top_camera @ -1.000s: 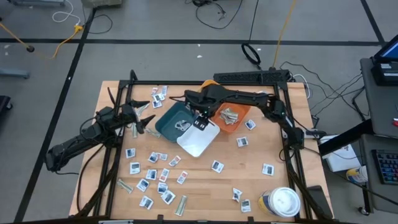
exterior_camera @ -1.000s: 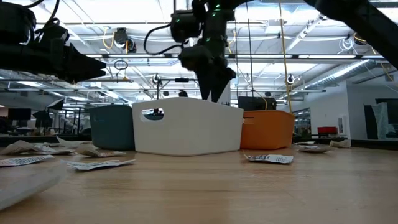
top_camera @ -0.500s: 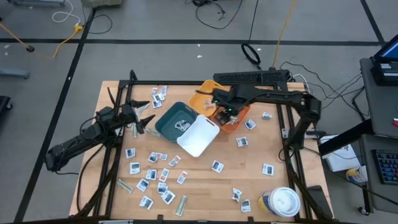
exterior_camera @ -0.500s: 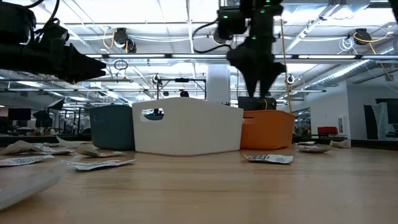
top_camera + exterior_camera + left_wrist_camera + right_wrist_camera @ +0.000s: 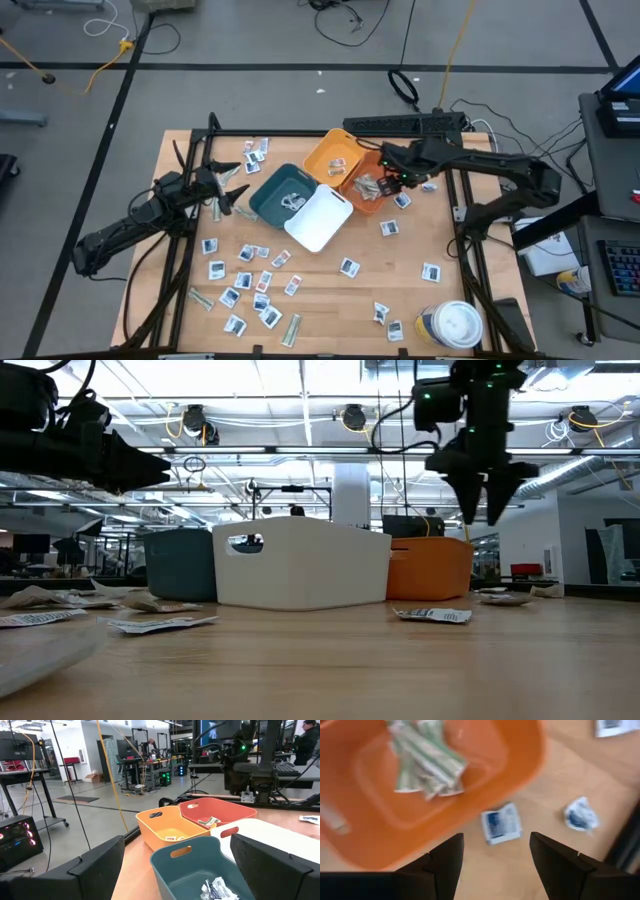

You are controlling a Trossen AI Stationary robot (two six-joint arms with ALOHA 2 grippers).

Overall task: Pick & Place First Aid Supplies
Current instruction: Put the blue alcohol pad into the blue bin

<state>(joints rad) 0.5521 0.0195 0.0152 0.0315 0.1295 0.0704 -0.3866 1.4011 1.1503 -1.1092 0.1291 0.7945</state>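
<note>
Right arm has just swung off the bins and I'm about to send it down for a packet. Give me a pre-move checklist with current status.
1. Right gripper open and empty: ok, fingers apart, nothing between them.
2. Target below it: ok, a small white square packet with blue print lies on the wood beside the orange plastic bin.
3. Packet flat: cannot tell.
4. Clearance from bin wall: not ok, packet lies close to it.
5. Left gripper out of the way: ok, open at the table's left side.

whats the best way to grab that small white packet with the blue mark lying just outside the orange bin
The small white square packet with the blue mark lies flat on the wooden table beside the orange plastic bin. Probably best taken from straight above, the open right gripper pinching two opposite edges, fingers clear of the bin wall.
</note>
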